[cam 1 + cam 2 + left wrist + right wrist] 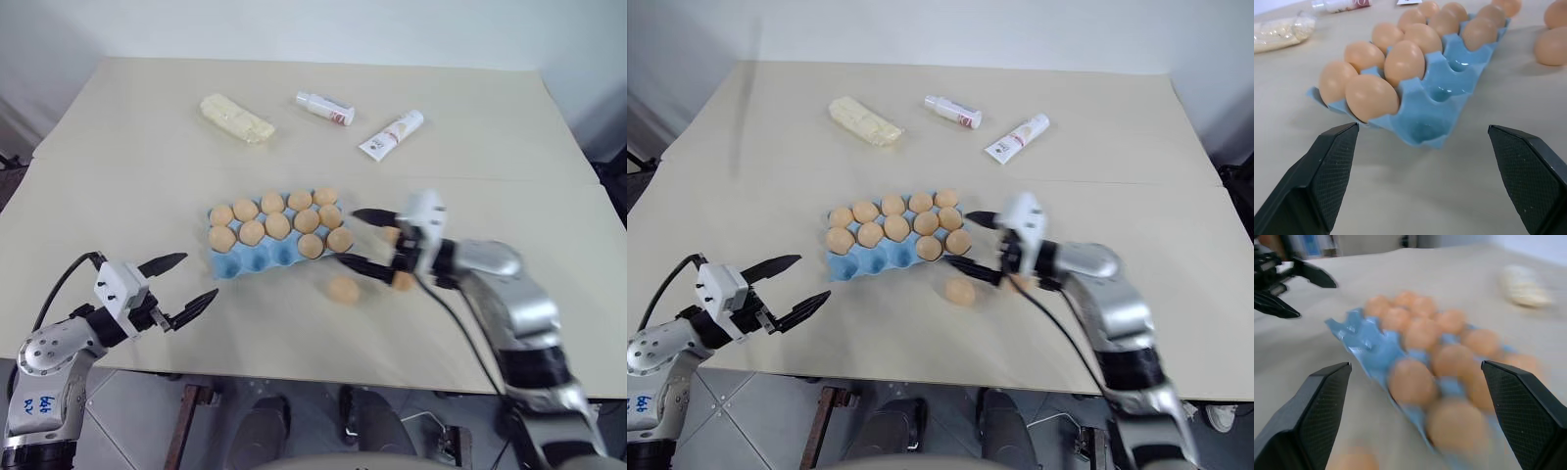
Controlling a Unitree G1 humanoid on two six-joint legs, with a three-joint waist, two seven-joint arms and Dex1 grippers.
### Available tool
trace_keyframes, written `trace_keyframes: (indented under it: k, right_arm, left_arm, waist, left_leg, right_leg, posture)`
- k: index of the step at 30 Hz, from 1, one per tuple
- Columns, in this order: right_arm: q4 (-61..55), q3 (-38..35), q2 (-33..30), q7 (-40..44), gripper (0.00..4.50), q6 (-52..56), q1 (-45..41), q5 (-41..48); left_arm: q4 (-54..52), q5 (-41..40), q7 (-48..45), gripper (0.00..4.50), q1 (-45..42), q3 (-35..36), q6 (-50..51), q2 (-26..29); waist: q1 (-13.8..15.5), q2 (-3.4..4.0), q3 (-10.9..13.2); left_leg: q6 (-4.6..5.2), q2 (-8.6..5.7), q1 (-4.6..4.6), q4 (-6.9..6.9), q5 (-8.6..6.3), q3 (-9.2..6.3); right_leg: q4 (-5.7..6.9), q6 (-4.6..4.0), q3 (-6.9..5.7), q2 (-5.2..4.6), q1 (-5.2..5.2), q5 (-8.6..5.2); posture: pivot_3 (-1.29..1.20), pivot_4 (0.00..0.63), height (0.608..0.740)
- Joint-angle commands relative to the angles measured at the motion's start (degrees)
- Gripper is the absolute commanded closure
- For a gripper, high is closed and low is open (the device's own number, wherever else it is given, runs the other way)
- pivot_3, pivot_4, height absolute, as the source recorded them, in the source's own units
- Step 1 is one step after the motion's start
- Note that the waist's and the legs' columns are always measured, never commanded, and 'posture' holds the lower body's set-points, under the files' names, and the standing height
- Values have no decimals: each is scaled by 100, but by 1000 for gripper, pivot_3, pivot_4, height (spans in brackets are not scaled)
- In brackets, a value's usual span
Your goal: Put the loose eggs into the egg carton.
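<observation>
While blurred, right end effector (370,238) seems spread beside egg carton (257,258).

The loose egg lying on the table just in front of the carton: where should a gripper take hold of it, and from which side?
Grip the loose egg across its narrow middle, probably coming down from above with the right gripper, whose jaws stand open beside it. It lies on its side on the table, apart from the egg carton, so both flanks look free.

Matt eggs (1404,61) in a glossy moulded plastic carton (1436,105)
</observation>
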Motion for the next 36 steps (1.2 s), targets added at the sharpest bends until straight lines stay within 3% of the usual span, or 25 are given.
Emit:
trace_keyframes:
  k: [1,7,13,17,21,26,35,36]
  right_arm:
    - [-555,-875,-344,-19,45,-491,938,129]
    - [-550,-2280,-417,-102,45,-1002,2635,368]
    - [-198,-2528,-340,-117,45,-1586,3378,211]
    - [-296,-2077,-345,-221,45,-1569,3090,169]
    - [-386,-1356,-330,-478,45,-899,2365,240]
    - [96,-565,-274,-495,45,-751,1630,-58]
    - [915,-24,-144,-456,45,-911,1098,-355]
    - [925,-30,-133,-406,410,-929,1097,-317]
  left_arm:
    - [-33,-131,-156,0,-285,-128,59,50]
    - [320,-58,-477,0,-744,-479,66,44]
    - [741,92,-758,0,-1341,-879,-140,0]
    - [767,-38,-957,0,-1520,-1043,130,37]
    - [678,-24,-933,0,-1454,-991,53,9]
    - [483,13,-806,0,-1138,-807,-60,49]
    - [66,3,-515,0,-627,-500,-40,62]
    - [30,0,-486,0,-593,-482,-33,61]
  waist:
    - [6,-1,0]
    - [-36,0,0]
    - [-63,-2,2]
    - [-85,-2,2]
    - [-79,-2,2]
    - [-51,-2,2]
    - [-38,-1,2]
    - [-39,-1,2]
  left_leg:
    - [-1,0,1,0,0,1]
    - [-1,3,34,1,3,19]
    - [3,6,100,8,5,19]
    - [8,6,113,7,9,29]
    - [7,7,108,6,9,29]
    - [3,7,99,-1,7,23]
    - [7,6,51,3,3,10]
    - [6,6,50,3,3,8]
  right_leg:
    - [2,0,1,1,0,0]
    - [21,0,13,7,22,0]
    - [11,3,15,7,96,2]
    - [15,4,26,9,101,2]
    - [21,4,26,10,89,2]
    - [16,4,23,7,80,2]
    - [-3,5,8,2,52,3]
    - [-3,5,6,3,51,3]
  posture:
    - [0,150,740]
    - [0,150,740]
    - [0,150,740]
    - [0,150,740]
    - [0,150,740]
    - [0,150,740]
    - [0,150,740]
    - [0,150,740]
